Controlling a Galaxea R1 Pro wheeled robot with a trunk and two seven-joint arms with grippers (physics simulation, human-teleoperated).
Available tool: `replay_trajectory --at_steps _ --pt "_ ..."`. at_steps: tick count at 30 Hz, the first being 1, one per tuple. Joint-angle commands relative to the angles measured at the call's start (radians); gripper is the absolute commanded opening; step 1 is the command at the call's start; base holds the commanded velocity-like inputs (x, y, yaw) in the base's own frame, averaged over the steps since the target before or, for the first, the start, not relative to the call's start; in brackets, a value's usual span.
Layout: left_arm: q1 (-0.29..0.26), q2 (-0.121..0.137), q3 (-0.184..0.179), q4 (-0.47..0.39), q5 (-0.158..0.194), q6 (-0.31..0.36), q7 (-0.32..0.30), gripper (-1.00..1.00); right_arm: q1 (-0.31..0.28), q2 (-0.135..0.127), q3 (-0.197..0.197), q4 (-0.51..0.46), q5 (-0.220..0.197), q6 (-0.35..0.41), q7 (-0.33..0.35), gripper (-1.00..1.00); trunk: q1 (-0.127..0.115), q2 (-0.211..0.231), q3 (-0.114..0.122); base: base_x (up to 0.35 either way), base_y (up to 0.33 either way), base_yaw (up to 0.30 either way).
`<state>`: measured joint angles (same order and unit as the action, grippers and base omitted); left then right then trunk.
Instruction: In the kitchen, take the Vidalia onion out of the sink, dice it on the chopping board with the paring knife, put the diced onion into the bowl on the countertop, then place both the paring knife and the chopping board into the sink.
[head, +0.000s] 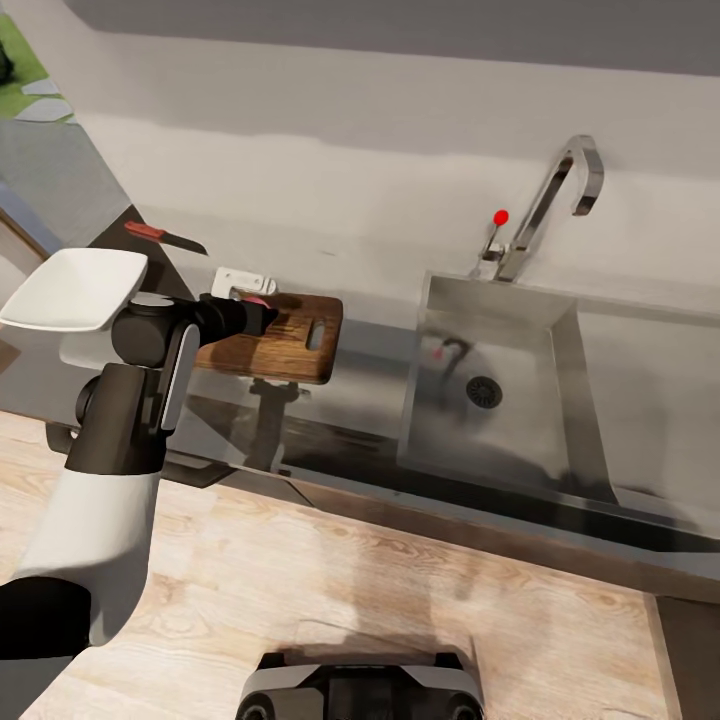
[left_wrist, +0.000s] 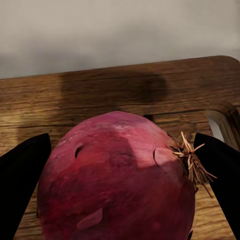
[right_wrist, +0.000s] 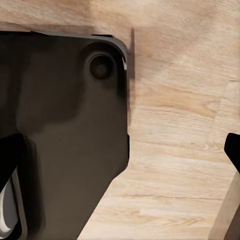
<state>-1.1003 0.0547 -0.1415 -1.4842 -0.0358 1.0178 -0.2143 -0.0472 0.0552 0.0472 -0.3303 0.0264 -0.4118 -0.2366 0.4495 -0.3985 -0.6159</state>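
Left gripper pinches the onion over the board; left wrist view shows a finger on each side of the bulb and the board's slot hole, while in head view the arm covers most of it. Head view has the knife behind the bowl on the desk, sink to the right. Right wrist view: wood floor, dark robot base; right gripper state — cannot tell.
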Motion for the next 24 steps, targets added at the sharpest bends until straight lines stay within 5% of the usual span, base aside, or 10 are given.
replay_trajectory --at_steps 1,21,24 --pt "0.0 0.001 -0.001 -0.001 -0.004 0.004 -0.004 -1.0 0.0 0.0 0.005 0.0 0.003 -0.001 -0.009 1.0 0.001 -0.002 -0.001 0.0 0.0 0.0" --pt "-0.001 0.002 -0.001 -0.001 -0.004 0.004 -0.004 -1.0 0.0 -0.001 0.006 0.0 0.005 -0.002 -0.009 1.0 0.001 -0.002 -0.017 0.0 0.0 0.0" --pt "-0.01 0.002 0.0 -0.018 -0.014 -0.007 -0.021 -1.0 0.015 0.016 0.007 -0.017 -0.001 -0.017 -0.007 1.0 0.001 -0.002 -0.017 0.0 0.0 0.0"
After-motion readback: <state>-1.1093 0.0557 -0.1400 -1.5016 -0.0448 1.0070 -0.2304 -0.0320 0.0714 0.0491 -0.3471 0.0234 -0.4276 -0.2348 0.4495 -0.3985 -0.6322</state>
